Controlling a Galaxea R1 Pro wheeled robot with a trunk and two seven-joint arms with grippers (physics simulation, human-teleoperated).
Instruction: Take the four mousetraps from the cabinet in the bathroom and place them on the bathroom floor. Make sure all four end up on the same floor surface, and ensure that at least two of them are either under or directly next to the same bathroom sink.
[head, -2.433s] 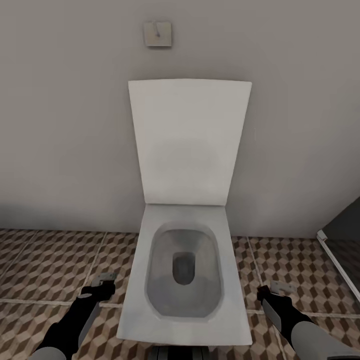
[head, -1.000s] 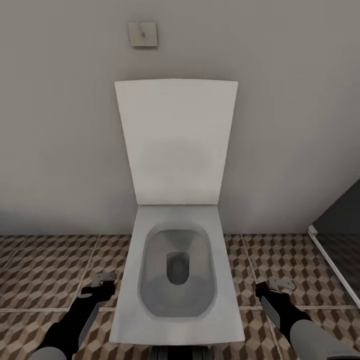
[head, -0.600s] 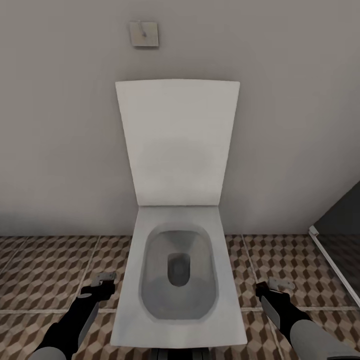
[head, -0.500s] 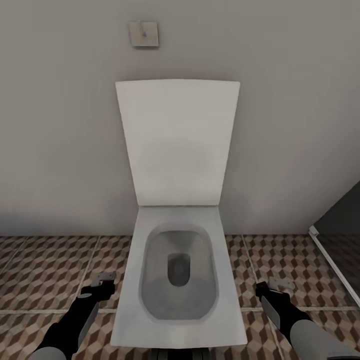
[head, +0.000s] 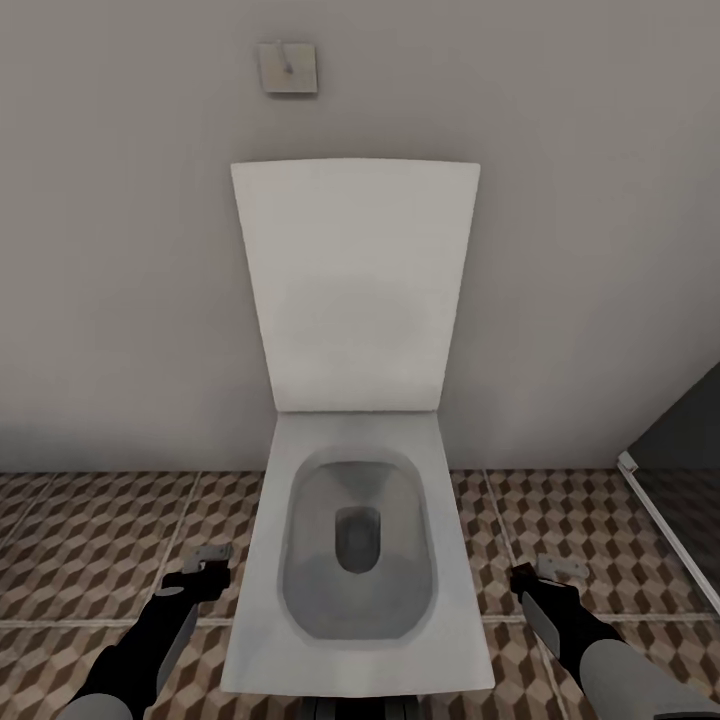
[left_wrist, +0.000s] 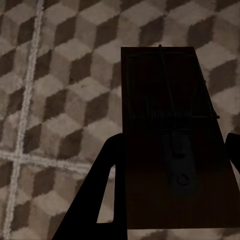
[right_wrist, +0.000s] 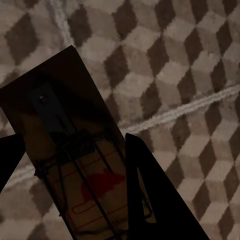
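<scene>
Reaching forward and low, both arms flank the white toilet (head: 360, 560), dark forearms angled toward the wall (head: 120, 250) and hanging over the bathroom floor (head: 90, 540). On the robot's left, the left gripper (head: 205, 568) sits just beside the bowl's left edge; on the other side the right gripper (head: 545, 578) hovers just off the bowl's right edge. Up close now: the left wrist view shows a mousetrap (left_wrist: 170, 140) clamped flat between the two black fingers (left_wrist: 95, 195), its wire bar and spring facing the camera, the board jutting past the fingertips above the cube-patterned tiles. Over in the right wrist view, a second mousetrap (right_wrist: 75, 160) with a red printed mark is pinched the same way, one finger (right_wrist: 155, 200) pressed along its long edge, the board tilted across a grout line. So that is two traps, one clenched in each gripper, both held off the tiles. One toilet with its lid (head: 355, 285) raised, one small square plate (head: 288, 68) on the wall above it, and a dark panel (head: 685, 440) at the far right edge.
</scene>
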